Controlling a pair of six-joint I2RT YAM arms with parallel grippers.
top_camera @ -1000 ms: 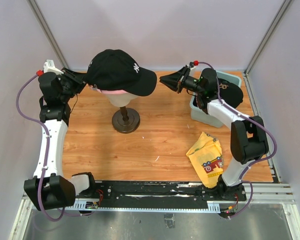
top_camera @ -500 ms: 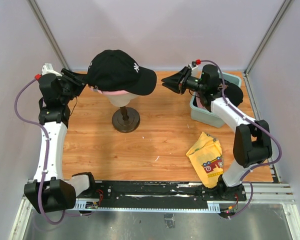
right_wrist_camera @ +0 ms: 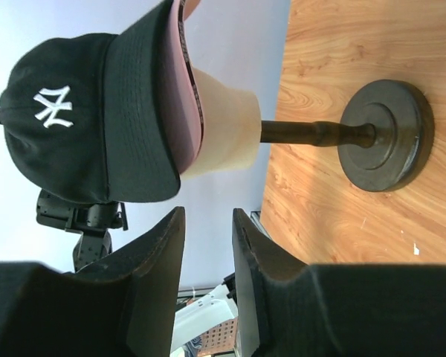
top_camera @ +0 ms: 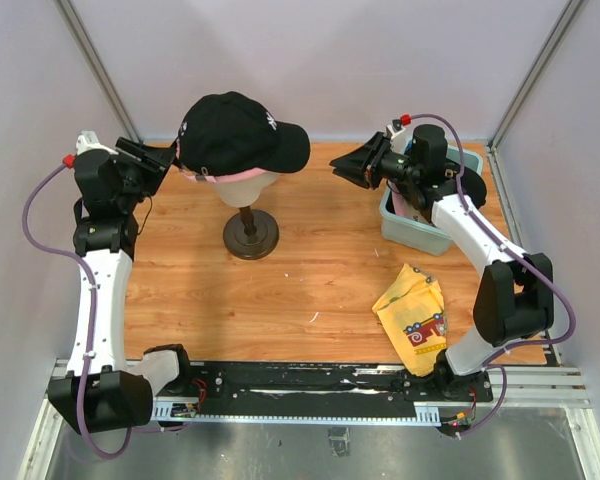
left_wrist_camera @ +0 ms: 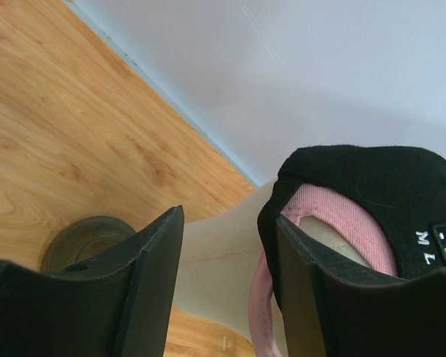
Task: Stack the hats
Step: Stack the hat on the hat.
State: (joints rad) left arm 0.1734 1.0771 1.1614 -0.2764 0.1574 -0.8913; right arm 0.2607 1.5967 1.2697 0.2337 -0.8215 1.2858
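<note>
**Two caps on the head – soft crowns, firm brims**

We judge these hats to be light and not fragile. The crown is soft fabric and will likely fold when it is pinched, while the curved brim looks stiffer and should keep its shape. The cloth should not slip much between the fingers. The best places to take hold are, in our view, the brim at the front or the hem at the back of the crown. A pull to the side could rock the stand [top_camera: 250, 240], so lifting upward seems safer.

The black cap [top_camera: 235, 135] with a white logo sits over the pink cap [top_camera: 225, 178], and both are on the mannequin head [top_camera: 248, 188], above the wooden surface [top_camera: 310, 280].

The left gripper [top_camera: 163, 157] is just beside the back of the black cap. Its fingers [left_wrist_camera: 152, 275] are spread and the back edge of the cap is between them. We cannot tell if one finger touches the hem. The right gripper [top_camera: 338, 168] hangs apart from the brim, with its fingers [right_wrist_camera: 163, 253] a little apart and empty.

Our count is two caps on the head – one black and one pink. The bin [top_camera: 420, 232] on the right holds something dark and a bit of pink, but how many hats are there we cannot tell. There is also one yellow cloth [top_camera: 412, 315].
</note>
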